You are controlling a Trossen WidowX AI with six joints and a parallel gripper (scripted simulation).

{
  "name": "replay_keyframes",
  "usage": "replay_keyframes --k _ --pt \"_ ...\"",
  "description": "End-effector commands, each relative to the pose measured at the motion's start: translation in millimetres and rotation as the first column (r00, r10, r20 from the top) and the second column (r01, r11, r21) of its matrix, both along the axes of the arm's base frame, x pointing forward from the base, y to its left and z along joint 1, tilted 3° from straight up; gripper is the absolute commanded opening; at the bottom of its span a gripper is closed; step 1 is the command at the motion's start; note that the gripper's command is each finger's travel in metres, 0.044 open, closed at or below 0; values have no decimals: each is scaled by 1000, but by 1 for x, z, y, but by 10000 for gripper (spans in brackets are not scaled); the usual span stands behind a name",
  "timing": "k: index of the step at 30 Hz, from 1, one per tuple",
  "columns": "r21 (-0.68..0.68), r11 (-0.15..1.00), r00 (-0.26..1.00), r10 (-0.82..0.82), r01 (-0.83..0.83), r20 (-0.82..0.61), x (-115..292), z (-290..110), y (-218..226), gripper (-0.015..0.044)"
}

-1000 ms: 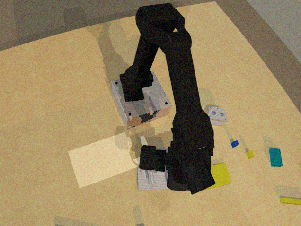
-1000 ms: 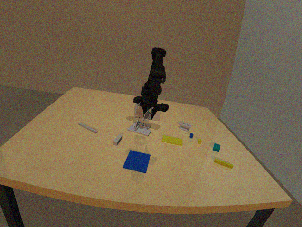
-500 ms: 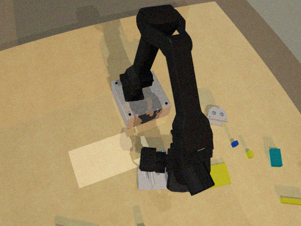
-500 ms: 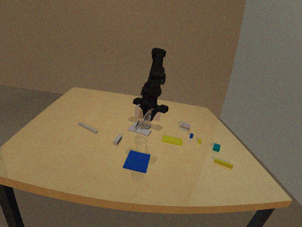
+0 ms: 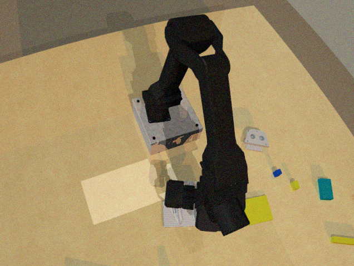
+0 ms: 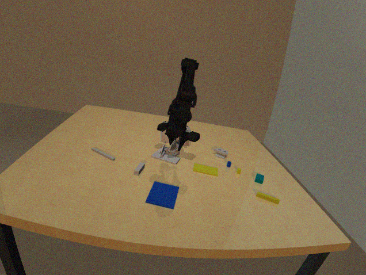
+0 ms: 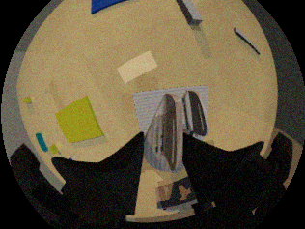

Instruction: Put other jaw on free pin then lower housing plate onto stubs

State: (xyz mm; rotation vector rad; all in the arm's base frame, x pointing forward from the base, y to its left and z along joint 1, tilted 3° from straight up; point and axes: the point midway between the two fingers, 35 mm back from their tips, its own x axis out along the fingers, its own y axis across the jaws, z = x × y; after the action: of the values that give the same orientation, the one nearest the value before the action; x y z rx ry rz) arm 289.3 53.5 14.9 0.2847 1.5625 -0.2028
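The pale striped base plate [image 5: 168, 221] [image 6: 172, 159] [image 7: 144, 101] lies on the table. One grey jaw [image 6: 162, 151] [image 7: 197, 114] stands on it, at the right side in the wrist view. My gripper [image 6: 175, 146] [image 7: 159, 134] points down over the base and is shut on the other jaw [image 6: 174, 145] [image 7: 169, 129]. The held jaw is beside the standing one, at or just above the base. The free pin is hidden, and I cannot tell whether the jaw is on it or the teeth mesh. The white housing plate [image 5: 260, 141] [image 6: 221, 151], with two round holes, lies apart from the base.
A yellow slab [image 5: 259, 210] [image 6: 205, 170] [image 7: 79, 120] lies beside the base. Small blue [image 5: 276, 172] and yellow [image 5: 295, 185] blocks, a teal block [image 5: 325, 189] and a yellow bar [image 6: 267, 197] lie farther out. A blue square [image 6: 162, 195] and two grey bars [image 6: 139, 168] [image 6: 102, 153] lie elsewhere.
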Motion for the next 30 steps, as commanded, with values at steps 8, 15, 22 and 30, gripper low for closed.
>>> replay_keyframes --k 8,15,22,30 --pt "3 1000 1000 -4 4 -6 -3 -19 1 134" --pt "3 1000 1000 -4 4 -6 -3 -20 1 134" --pt "3 1000 1000 -4 4 -6 -3 -20 1 134" --pt "3 1000 1000 -7 7 -6 -3 -23 1 134"
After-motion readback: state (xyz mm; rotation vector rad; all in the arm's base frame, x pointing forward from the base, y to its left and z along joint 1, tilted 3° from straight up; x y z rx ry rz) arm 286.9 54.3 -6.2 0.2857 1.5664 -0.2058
